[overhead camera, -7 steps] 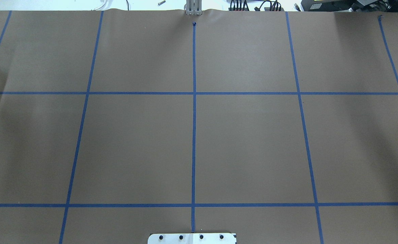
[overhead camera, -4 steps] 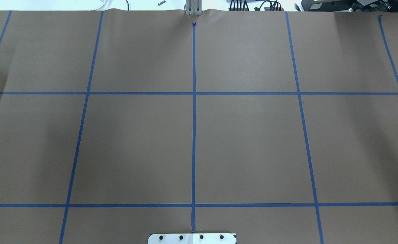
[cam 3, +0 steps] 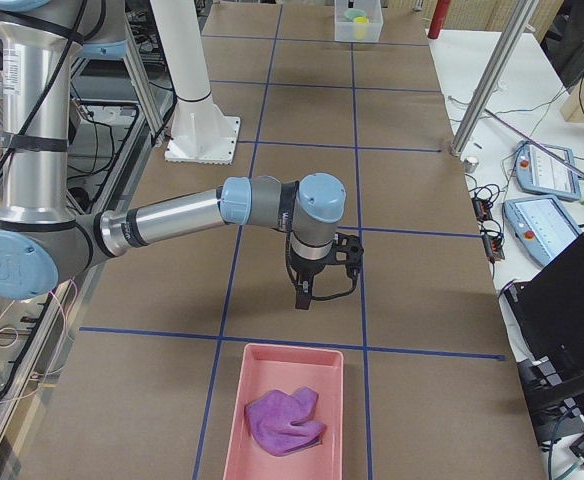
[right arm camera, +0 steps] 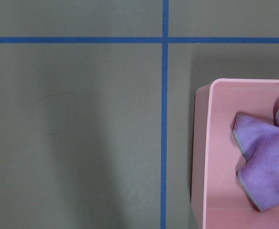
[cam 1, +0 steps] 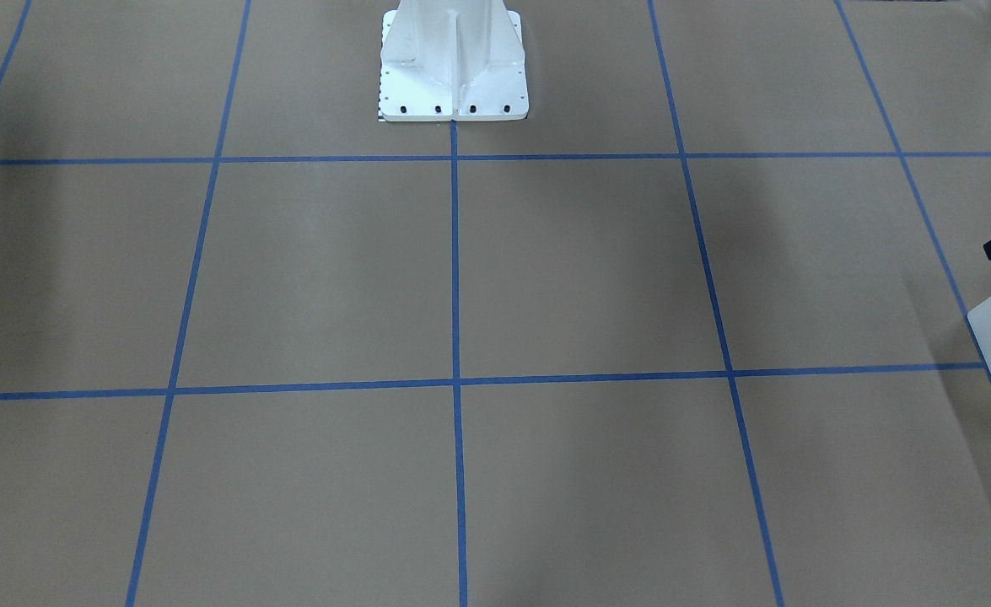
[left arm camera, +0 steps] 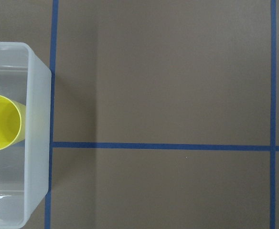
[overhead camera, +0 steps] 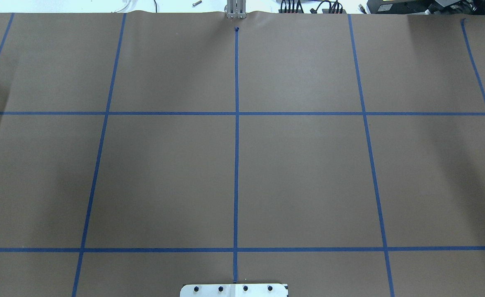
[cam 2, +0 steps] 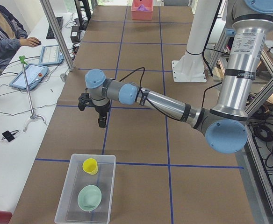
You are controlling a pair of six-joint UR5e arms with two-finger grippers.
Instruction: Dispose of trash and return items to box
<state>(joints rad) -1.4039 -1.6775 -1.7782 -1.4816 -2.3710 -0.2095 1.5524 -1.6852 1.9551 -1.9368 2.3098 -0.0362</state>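
The translucent box (cam 2: 64, 205) stands on the table's left end. In it the yellow cup (cam 2: 90, 166) stands upright and the mint-green bowl (cam 2: 89, 197) sits beside it. The left wrist view shows the box's corner (left arm camera: 37, 143) and the cup (left arm camera: 1, 122). My left gripper (cam 2: 100, 125) hangs above the paper just beyond the box, holding nothing; I cannot tell whether it is open or shut. My right gripper (cam 3: 302, 303) hangs above the paper just before a pink tray (cam 3: 232, 420); I cannot tell its state either.
The pink tray holds a crumpled purple cloth (cam 3: 284, 420), which the right wrist view also shows (right arm camera: 268, 162). The white pedestal (cam 1: 453, 67) stands at the table's middle. An operator (cam 2: 3, 32) sits at a side desk with tablets.
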